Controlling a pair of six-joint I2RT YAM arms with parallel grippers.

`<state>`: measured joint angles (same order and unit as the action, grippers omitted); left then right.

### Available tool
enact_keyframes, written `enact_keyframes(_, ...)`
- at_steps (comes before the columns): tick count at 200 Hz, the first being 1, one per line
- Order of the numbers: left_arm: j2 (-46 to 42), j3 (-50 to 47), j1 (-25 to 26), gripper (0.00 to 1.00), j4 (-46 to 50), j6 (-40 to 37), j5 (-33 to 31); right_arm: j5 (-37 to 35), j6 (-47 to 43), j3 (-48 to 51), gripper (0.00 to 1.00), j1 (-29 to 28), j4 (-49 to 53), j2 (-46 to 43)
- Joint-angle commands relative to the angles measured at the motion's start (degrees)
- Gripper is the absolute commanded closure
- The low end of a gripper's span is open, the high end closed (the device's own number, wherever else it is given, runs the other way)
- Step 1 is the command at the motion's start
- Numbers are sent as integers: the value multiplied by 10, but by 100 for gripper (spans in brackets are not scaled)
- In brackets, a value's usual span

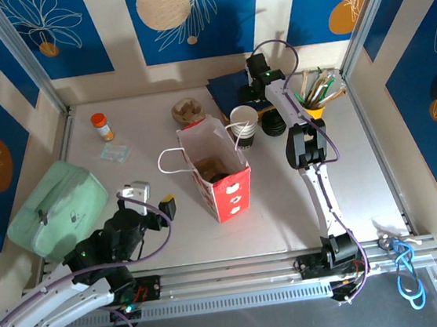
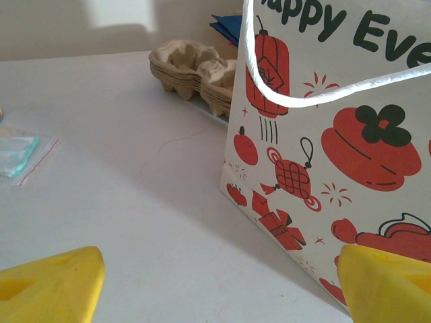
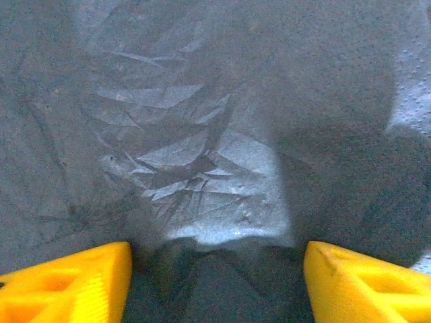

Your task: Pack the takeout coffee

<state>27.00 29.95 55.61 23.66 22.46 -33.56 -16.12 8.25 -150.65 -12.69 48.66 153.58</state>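
With the left gripper [image 2: 219, 282] and right gripper [image 3: 215, 272] both spread open and empty, the black ribbed stack seemingly sits half-hidden under the right arm [image 1: 307, 147], touching the stack of white-rimmed cups [image 1: 243, 121], which a careless reach could topple.

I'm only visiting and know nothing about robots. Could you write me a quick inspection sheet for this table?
Surface: pale table; no spills seen.
Job's things: open red-and-white paper bag stands mid-table with something dark inside; cannot tell if it is the takeout coffee.
Clutter: stack of cups, orange-capped bottle, cardboard cup carrier, green pouch, yellow utensil holder.
Grippers: left gripper open, facing the bag; right gripper open, close over a dark crumpled surface.
Cables: purple cable looping off the right arm; blue cable at the near-right corner.
Surroundings: blue patterned walls.
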Motion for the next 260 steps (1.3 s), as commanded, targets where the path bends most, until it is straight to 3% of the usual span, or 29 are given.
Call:
enact_keyframes(1, -2, 26, -6, 11, 12, -3, -12, 10, 0, -13, 40, -5, 16, 12)
enact_keyframes(36, -2, 33, -6, 11, 24, -3, -13, 30, 15, -13, 59, -1, 20, 9)
enact_keyframes(132, -2, 35, -6, 11, 27, 3, -16, 78, 62, -36, 82, 13, 15, -71)
enact_keyframes(195, -2, 48, -6, 11, 37, 5, -15, 78, 71, -49, 91, 16, 43, -166)
enact_keyframes(260, -2, 58, -6, 10, 38, 9, 9, 109, 86, -49, 92, 9, 127, -301)
